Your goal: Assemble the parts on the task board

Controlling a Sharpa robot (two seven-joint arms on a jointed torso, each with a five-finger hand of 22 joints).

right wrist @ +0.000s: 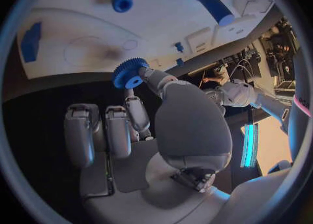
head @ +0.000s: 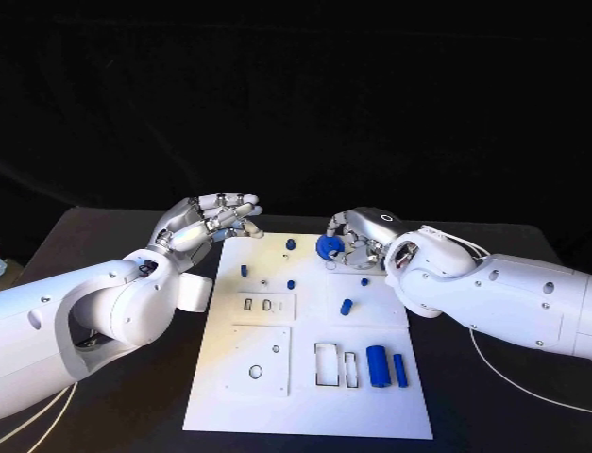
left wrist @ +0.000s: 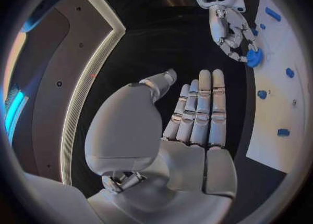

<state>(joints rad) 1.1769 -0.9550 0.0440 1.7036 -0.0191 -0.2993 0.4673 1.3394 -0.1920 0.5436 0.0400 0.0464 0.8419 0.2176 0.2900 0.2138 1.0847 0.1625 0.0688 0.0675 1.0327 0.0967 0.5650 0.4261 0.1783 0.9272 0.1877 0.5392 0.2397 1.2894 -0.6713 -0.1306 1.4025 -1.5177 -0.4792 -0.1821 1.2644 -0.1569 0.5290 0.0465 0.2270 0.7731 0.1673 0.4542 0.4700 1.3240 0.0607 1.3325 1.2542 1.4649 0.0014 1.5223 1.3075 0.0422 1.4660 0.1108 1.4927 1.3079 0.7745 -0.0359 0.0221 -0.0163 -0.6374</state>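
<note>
Head view: the right hand [head: 357, 238] pinches a blue gear [head: 329, 247] over the board's [head: 310, 396] far edge; its fingers hide part of the gear. The left hand [head: 211, 223] hovers beside the board's far left corner, empty.

Left wrist view: the fingers [left wrist: 199, 112] lie straight, holding nothing.

Right wrist view: the gear's [right wrist: 129, 73] teeth show clearly.

Dark backdrop behind a black table

The matte black rectangular table [head: 119, 236] stands before a plain black backdrop [head: 296, 94]; thin white cables [head: 514, 373] trail across it.
</note>
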